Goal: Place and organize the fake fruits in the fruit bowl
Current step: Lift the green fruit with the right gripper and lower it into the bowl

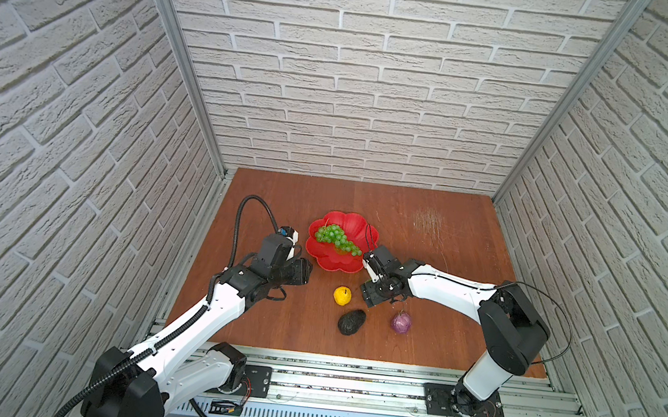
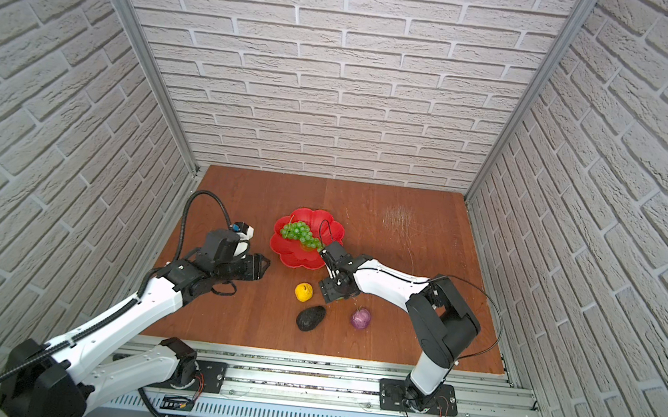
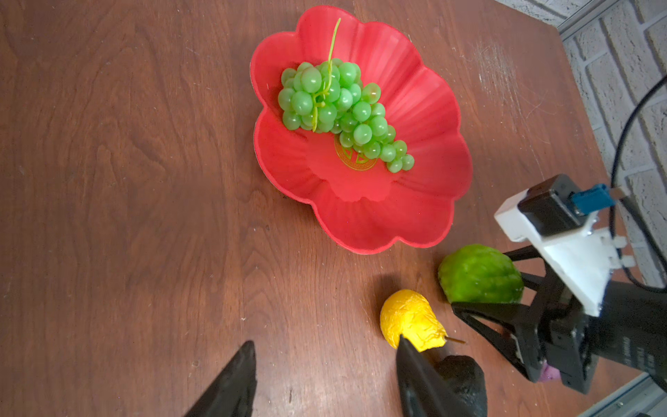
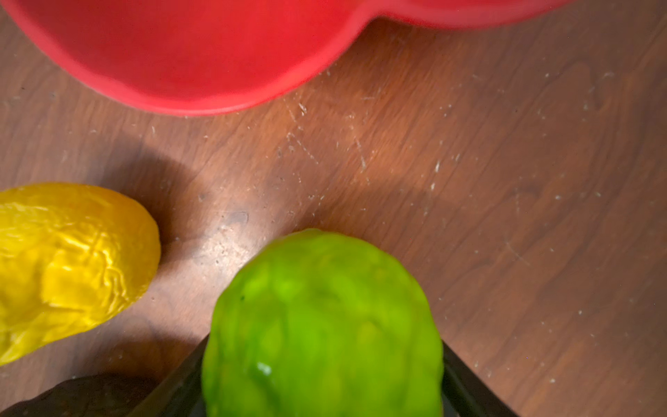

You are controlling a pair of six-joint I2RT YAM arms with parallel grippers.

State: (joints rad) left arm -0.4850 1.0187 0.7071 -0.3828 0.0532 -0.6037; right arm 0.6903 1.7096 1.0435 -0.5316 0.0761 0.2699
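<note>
**As the right gripper [image 3: 476, 279] closes on the bumpy green ball [image 4: 321, 317]: stock, hazards, stance**

Hold: jaws sit against both flanks of the ball, just in front of the fruit bowl [image 3: 361, 220]. How firm the hold is does not show. Left gripper [image 3: 325, 341]: spread, empty.

In bowl: green grape bunch [image 3: 343, 108], lying partly across the gold emblem [image 3: 352, 160].

On the bench [image 1: 445, 249]: yellow fruit [image 1: 342, 295] just beside the ball; dark avocado [image 1: 351, 322] and purple bulb [image 1: 401, 323] nearer the front edge.

Hazards: the round, knobbly skin may squirt out if pinched off-centre. A low carry could clip the scalloped rim and shove the shallow bowl. A ball released onto the grapes may roll off.

Stance: right arm reaches in low, wrist angled downward. Left arm stretched forward, gripper level, beside the bowl, apart from it.
</note>
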